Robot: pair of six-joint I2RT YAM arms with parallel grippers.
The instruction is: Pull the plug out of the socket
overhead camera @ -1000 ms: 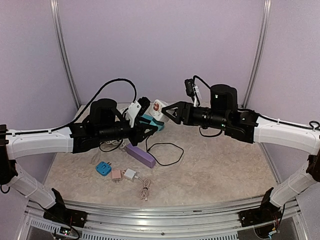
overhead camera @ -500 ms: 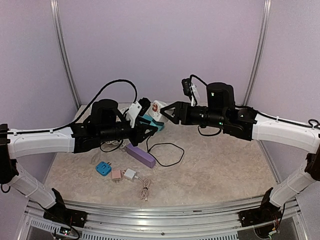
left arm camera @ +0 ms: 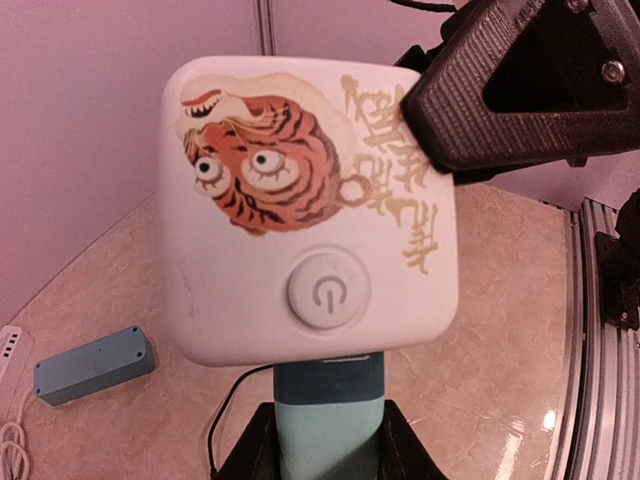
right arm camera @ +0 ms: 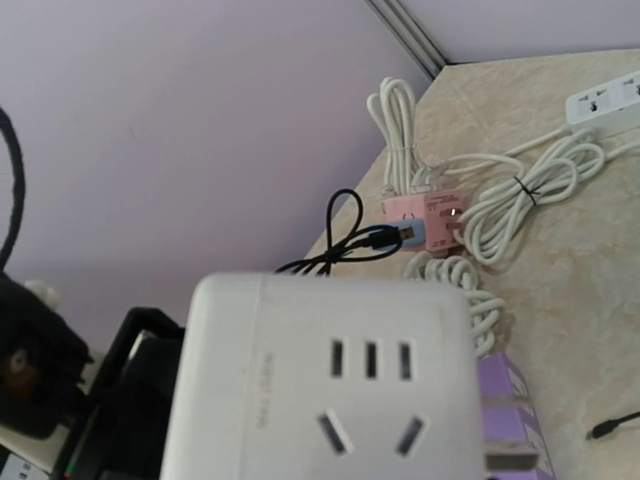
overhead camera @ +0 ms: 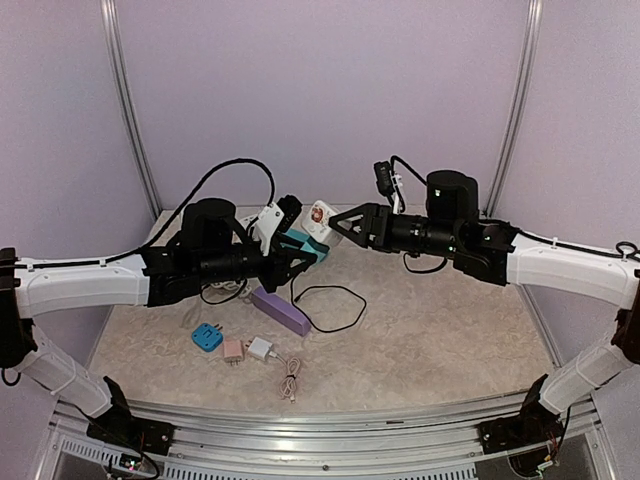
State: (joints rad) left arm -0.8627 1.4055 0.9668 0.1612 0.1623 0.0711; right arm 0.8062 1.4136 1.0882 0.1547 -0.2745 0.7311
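Left gripper [left arm camera: 330,445] clamped on teal plug [left arm camera: 330,395], seated in white cube socket [left arm camera: 215,290] just past its fingertips. Cube face: tiger print [left arm camera: 262,165], gold script, round power button [left arm camera: 327,292]. Right gripper [overhead camera: 343,223] spread wide beside the cube's corner, contact unclear.

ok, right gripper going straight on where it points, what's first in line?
The white socket cube. The right gripper points at it and its fingers look nearly on its corner; depth unclear.
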